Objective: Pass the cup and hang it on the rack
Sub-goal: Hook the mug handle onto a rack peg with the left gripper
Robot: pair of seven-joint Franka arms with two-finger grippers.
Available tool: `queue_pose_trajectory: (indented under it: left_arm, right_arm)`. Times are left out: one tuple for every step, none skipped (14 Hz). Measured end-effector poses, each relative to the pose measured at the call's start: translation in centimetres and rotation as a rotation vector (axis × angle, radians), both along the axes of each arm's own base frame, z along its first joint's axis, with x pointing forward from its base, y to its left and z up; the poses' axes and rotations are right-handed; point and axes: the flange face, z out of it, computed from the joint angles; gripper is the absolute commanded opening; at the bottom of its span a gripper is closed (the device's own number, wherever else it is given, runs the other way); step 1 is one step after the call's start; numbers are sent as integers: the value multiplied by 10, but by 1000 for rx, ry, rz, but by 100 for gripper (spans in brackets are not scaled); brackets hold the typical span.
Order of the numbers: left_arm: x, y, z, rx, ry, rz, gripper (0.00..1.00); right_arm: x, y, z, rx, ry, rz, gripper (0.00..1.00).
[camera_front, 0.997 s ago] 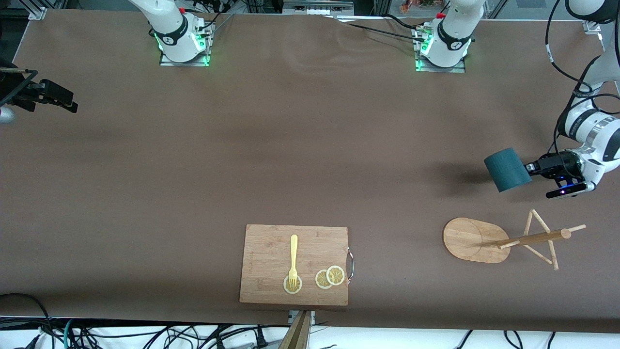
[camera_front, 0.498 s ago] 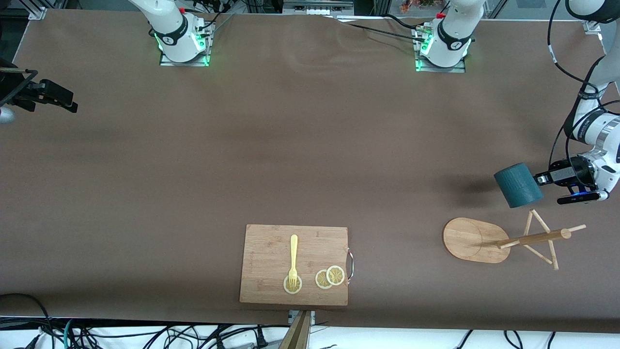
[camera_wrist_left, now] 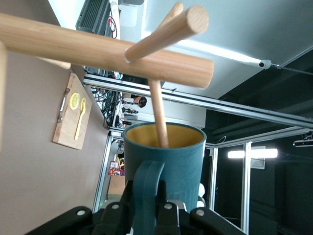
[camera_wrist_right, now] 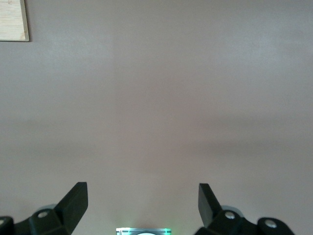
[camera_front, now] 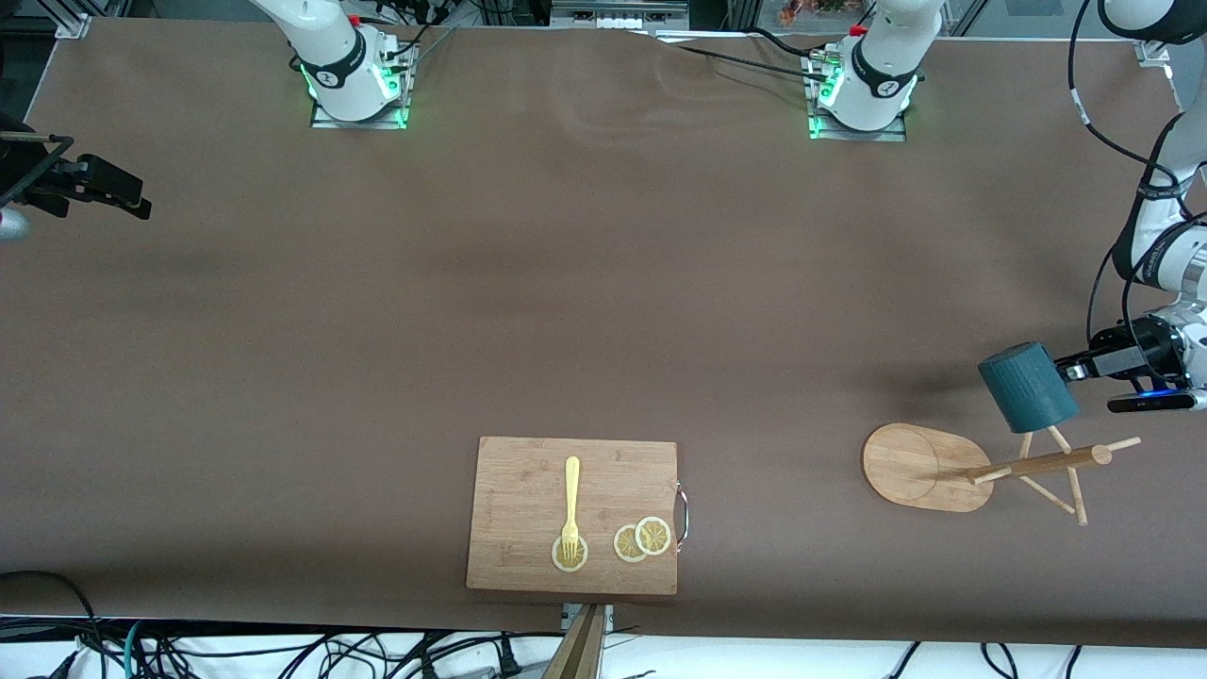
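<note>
Teal and hard, the cup [camera_front: 1028, 387] looks breakable, so keep your left claw [camera_wrist_left: 146, 208] pinching its little handle; it hangs in the air over a peg of the rack [camera_front: 1023, 464], at about four o'clock on the brown counter [camera_front: 566, 283]. Your right claw [camera_wrist_right: 142, 205] waits spread wide with nothing in it, at nine o'clock. You have plenty of bare counter, with only the wooden board [camera_front: 528, 481] at six o'clock and the rack on it.

No legible text, label, brand, number or sign is found on any surface in the front view or in either wrist view.
</note>
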Motion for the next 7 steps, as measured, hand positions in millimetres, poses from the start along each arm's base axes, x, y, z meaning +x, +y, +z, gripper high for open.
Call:
queue_pose_trajectory:
  left_arm:
    - [3,-3,-1,3,12,6,0]
    - [5,-4,-3,12,21,15,0]
    - [7,-3,-6,18,28,22,0]
    - [9,-1,-9,22,28,28,0]
    - [12,3,-11,24,26,31,0]
    - [17,7,-13,24,31,32,0]
    - [20,10,-15,23,34,33,0]
  right_arm:
    - [0,0,0,0,0,0,100]
    - [0,0,0,0,0,0,100]
    - [0,0,0,0,0,0,100]
    - [0,0,0,0,0,0,100]
    - [0,0,0,0,0,0,100]
    - [0,0,0,0,0,0,100]
    - [0,0,0,0,0,0,100]
